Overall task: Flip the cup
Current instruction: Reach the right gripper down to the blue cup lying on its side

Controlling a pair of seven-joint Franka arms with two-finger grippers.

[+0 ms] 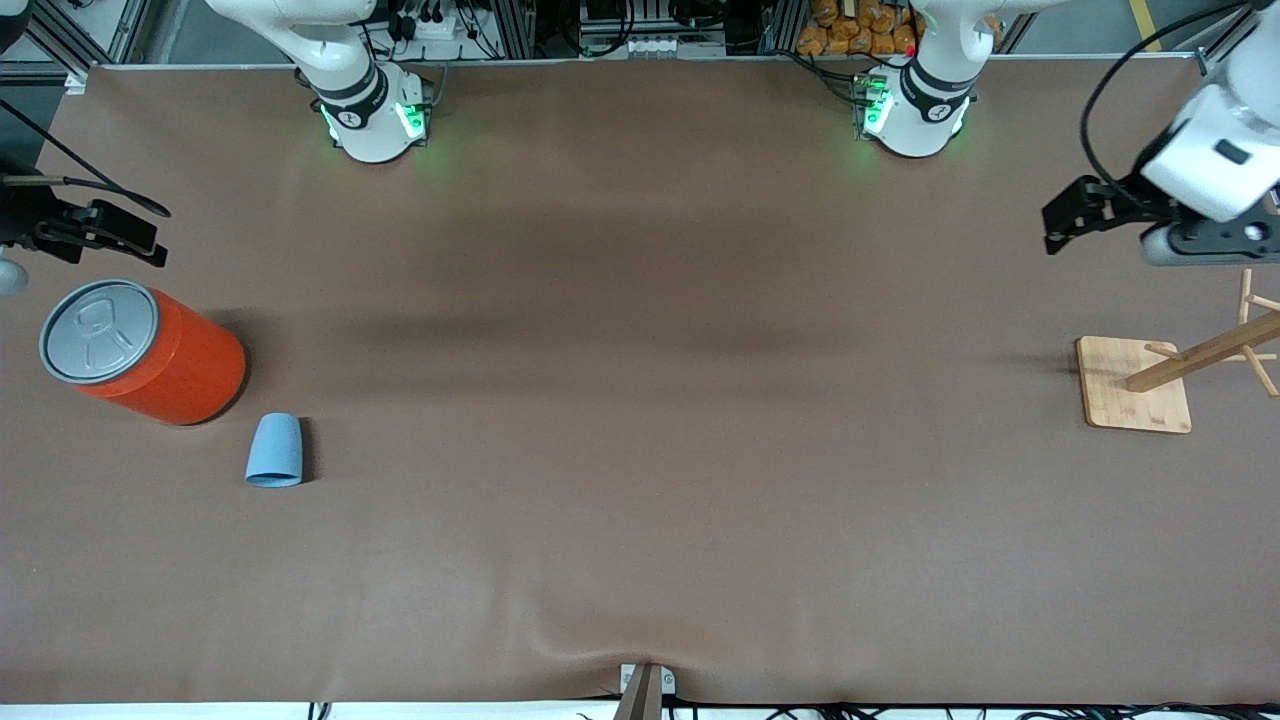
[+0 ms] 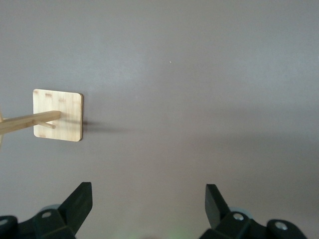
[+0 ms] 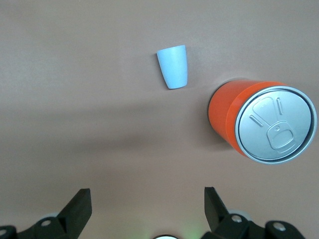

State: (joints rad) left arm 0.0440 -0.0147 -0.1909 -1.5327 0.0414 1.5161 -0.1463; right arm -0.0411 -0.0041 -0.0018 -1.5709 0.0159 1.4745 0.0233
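Cup (image 1: 275, 450) plain light blue; can (image 1: 165, 360) orange, lid grey, embossed; tabletop (image 1: 640, 400) brown; wooden rack (image 1: 1135, 385) pale tan.

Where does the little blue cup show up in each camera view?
Front view: the cup lies on the table near the right arm's end, nearer the camera than the orange can.
Left wrist view: not in it.
Right wrist view: the cup lies apart from the can.
Shared landmark: the orange can.

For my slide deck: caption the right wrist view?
Open right pincer above brown table, light-blue cup beside orange can.
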